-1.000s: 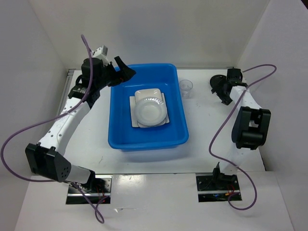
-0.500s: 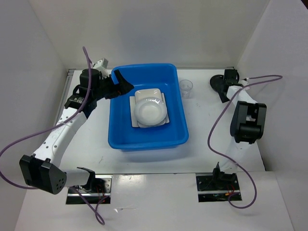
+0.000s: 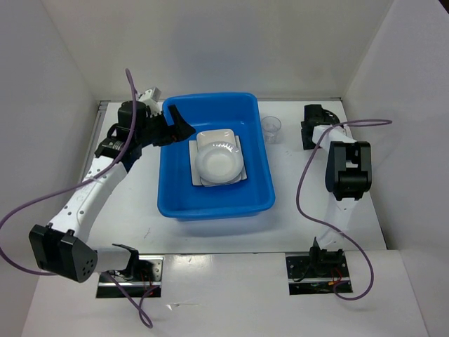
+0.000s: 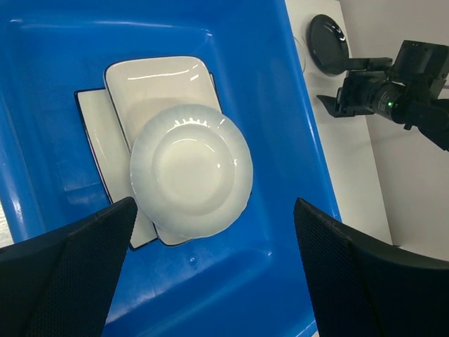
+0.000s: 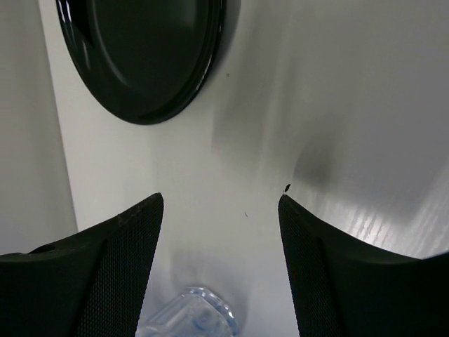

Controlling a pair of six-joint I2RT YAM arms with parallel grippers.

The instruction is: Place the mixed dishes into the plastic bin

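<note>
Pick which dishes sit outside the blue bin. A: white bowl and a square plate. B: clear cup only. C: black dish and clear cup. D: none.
C: the black dish and clear cup stand on the table right of the blue bin; the white bowl and square plates lie inside it.

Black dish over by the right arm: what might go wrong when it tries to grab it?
The black dish lies flat on the table, so the open right gripper may slip off its low rim or just push it along. The clear cup stands close by, and could get knocked over. In the blue bin, the bowl already tops the plates, so a dropped dish might land askew.
</note>
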